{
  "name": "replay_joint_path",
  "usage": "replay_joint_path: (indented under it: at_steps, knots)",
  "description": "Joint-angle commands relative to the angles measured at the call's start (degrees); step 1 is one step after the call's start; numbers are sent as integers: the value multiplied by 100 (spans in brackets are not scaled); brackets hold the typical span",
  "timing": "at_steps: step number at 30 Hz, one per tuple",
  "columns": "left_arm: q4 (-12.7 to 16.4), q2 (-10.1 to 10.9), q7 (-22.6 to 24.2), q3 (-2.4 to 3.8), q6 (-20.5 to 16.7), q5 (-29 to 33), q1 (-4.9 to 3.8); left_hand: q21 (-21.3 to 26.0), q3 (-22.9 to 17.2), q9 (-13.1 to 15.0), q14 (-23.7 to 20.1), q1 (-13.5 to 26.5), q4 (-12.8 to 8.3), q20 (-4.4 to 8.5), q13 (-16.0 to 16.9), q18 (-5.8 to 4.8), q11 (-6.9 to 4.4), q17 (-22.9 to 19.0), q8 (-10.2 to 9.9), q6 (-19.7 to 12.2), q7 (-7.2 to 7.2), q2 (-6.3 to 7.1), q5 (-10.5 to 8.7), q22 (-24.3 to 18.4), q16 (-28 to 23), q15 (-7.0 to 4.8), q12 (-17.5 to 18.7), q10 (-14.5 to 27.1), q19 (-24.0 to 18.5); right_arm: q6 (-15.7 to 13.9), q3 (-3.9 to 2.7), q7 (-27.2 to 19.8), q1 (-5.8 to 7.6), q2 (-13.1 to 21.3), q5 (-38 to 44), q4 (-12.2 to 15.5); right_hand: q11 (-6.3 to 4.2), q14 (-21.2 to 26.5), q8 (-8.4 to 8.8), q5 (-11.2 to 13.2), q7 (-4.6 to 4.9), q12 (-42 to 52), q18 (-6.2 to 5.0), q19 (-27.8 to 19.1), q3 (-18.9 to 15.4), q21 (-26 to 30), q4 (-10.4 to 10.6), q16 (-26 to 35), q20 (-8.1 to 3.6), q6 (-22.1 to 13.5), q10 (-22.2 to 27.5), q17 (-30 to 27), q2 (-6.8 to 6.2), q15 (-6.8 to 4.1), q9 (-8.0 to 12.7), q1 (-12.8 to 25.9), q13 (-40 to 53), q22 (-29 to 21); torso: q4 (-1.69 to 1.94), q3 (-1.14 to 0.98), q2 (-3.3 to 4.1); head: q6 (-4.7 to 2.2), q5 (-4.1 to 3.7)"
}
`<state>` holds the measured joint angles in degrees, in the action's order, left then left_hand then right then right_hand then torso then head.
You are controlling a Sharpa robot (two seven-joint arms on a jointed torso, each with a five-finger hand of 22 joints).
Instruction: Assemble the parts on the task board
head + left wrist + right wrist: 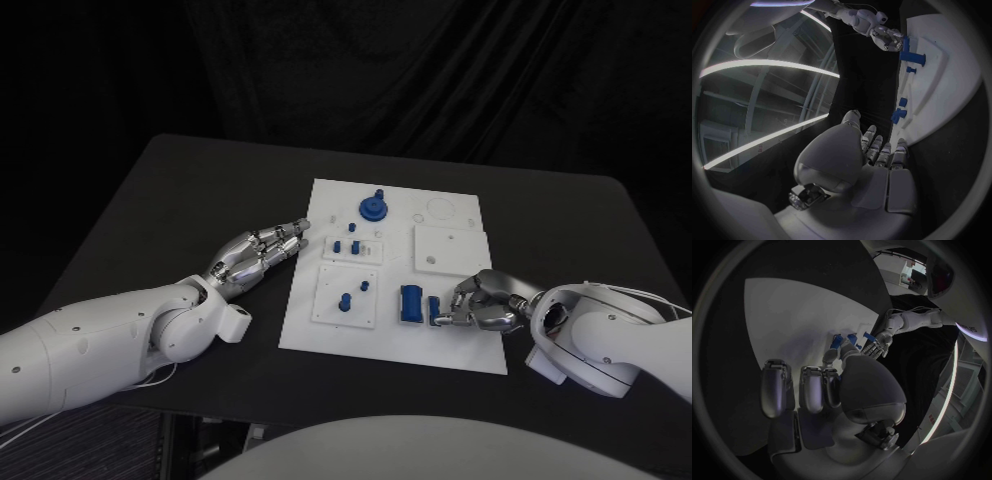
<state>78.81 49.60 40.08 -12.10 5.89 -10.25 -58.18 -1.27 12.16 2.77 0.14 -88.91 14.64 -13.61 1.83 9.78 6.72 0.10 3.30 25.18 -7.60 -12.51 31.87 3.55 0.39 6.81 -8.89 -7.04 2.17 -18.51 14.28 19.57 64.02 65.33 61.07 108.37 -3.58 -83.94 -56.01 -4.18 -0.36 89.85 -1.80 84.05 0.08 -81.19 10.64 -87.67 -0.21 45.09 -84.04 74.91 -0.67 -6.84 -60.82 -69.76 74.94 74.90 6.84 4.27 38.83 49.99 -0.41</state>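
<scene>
White task board [459,350], one, flat on the middle of the black table [159,190]. It carries three raised square sub-plates and, toward its far right corner, two circular outlines.

Blue parts, counted from the head view:
- one round gear-like disc [374,208] with a peg on top, at the board's far edge;
- two small pegs [348,244] on the upper left sub-plate and a third on the board behind it;
- two pegs [345,303] on the lower left sub-plate;
- one larger cylinder [413,304] lying on the board near its front edge, just beside the right hand;
- one slim piece [434,310] at the right hand's fingertips.

Left hand [261,251], one: raised above the table just beside the board's left edge, fingers extended together, holding nothing.

Right hand [483,303], one: over the board's near right part, fingers curled inward toward the slim piece; whether it actually grips that piece cannot be told.
</scene>
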Motion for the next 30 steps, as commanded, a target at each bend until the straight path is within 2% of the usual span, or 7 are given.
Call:
replay_joint_path:
  at_steps: [1, 3, 4, 7, 14, 20, 30]
  knots:
    - [70, 25, 587, -9, -248, -172, 24, -54, 23, 9, 7, 24, 79, 159, 13, 69, -81, -1, 31, 74, 75, 87, 30, 64, -27, -131, -61, -80, 45, -4, 0, 126, -16, -11, 153, -11, -44, -490, 9, -62, -3, 15, -50, 196, 20, 8, -78, -13, -35, -59, -596, 927, 4, -25, -20, -148, 1506, 1205, -2, -1, 1, 1, -5]
    - [108, 41, 716, -9, -369, -265, 23, -68, 35, 8, 6, 32, 119, 249, 16, 58, -128, -2, 30, 87, 129, 102, 30, 78, -28, -193, -80, -108, 66, 4, 0, 134, -16, -16, 169, -20, -43, -490, 9, -80, -3, 15, -51, 194, 23, 14, -89, -12, -34, -61, -596, 927, 6, -25, -23, -172, 1506, 1204, -5, 1, 0, 1, -4]
    - [123, 47, 762, -9, -415, -295, 23, -106, 41, 14, 15, 23, 151, 415, 23, 42, -254, 1, 43, 157, 220, 118, 30, 125, -25, -342, -123, -191, 122, 6, 0, 139, -16, -18, 174, -25, -44, -491, 11, -101, -2, 15, -50, 195, 27, 12, -100, -13, -34, -64, -596, 930, 8, -25, -25, -194, 1506, 1204, -4, 1, 1, 1, -6]
    - [163, 64, 872, -8, -523, -361, 23, -113, 24, 12, -3, -32, 144, 553, 18, -9, -313, -6, 39, 174, 258, 136, 39, 120, -34, -418, -97, -196, 132, 11, 0, 164, -17, -29, 186, -44, -44, -491, 19, -136, -2, 15, -49, 197, 33, 8, -118, -13, -34, -72, -596, 930, 16, -24, -26, -232, 1506, 1206, -1, -1, 4, 1, -7]
    - [227, 97, 993, -8, -622, -411, 23, -98, 2, 10, -14, -93, 119, 640, 16, -63, -343, -10, 31, 173, 276, 155, 62, 85, -39, -456, -67, -179, 109, 24, 0, 204, -19, -71, 194, -106, -40, -495, 19, -7, 1, 15, -45, 205, 46, -8, -164, -19, -33, -63, -596, 947, 51, -22, -43, -345, 1506, 1212, 1, 1, -1, 1, 27]
    - [318, 125, 1033, -7, -676, -422, 22, -87, 31, 8, -14, -81, 153, 803, 11, -99, -464, -10, 19, 172, 361, 215, 71, 58, -39, -589, -12, -168, 90, 63, 0, 238, -24, -118, 196, -146, -37, -496, 12, 107, 5, 15, -41, 211, 32, -20, -178, -20, -31, -53, -596, 951, 61, -20, -59, -397, 1506, 1216, 8, 5, 0, 1, 28]
    - [389, 173, 1012, -7, -687, -399, 22, -39, 46, 4, -14, 17, 200, 758, 7, -125, -424, -10, 5, 158, 336, 158, 89, -25, -39, -536, 32, -145, 15, -171, -2, 41, -29, -71, 197, -98, -31, -496, 68, 140, 14, 15, -42, 209, -131, -16, -27, -22, -31, -115, -596, 957, -25, -17, -28, -223, 1506, 1216, 6, 0, 11, 1, 9]
